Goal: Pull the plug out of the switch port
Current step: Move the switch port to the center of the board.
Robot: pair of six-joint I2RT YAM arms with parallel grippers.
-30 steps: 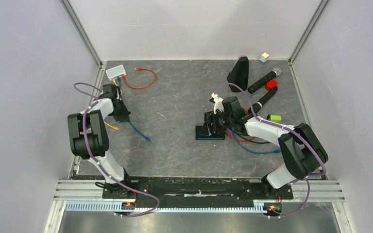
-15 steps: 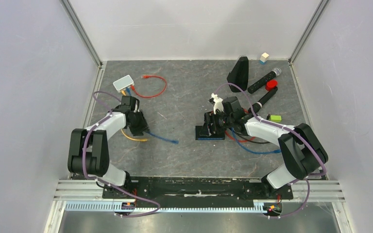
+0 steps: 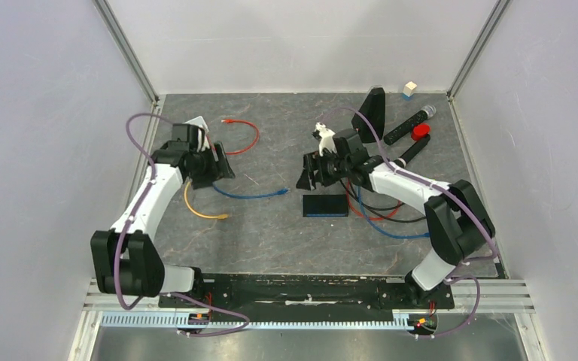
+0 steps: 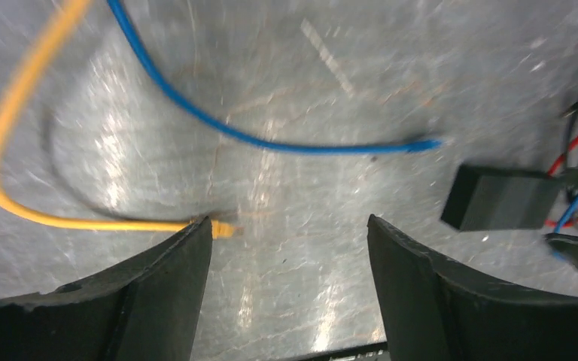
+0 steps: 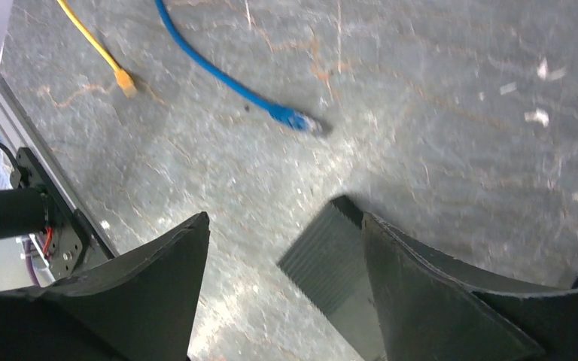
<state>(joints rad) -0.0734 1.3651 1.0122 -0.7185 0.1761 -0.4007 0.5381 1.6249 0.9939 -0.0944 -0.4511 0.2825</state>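
The small white switch (image 3: 198, 122) lies at the back left, mostly hidden behind my left wrist, so its ports and any plug in them are out of sight. A blue cable (image 3: 248, 195) and a yellow cable (image 3: 196, 209) run out from under that wrist and lie loose on the table. The blue plug end (image 4: 425, 144) and the yellow plug end (image 4: 222, 228) are both free. My left gripper (image 3: 220, 171) hangs open above the table (image 4: 290, 241) with nothing between its fingers. My right gripper (image 3: 307, 174) is open too (image 5: 284, 218), just behind a black ribbed box (image 3: 325, 204).
A red cable (image 3: 250, 135) loops beside the white switch. Red, blue and black cables (image 3: 376, 214) trail right of the black box (image 5: 331, 259). A black wedge (image 3: 370, 109), microphones (image 3: 408, 124), a red cap (image 3: 421, 131) and a cube (image 3: 409, 89) stand at the back right.
My left arm swung back and right and its gripper went from shut to open; the blue and yellow cables shifted right. My right gripper rose off the black box and moved back.
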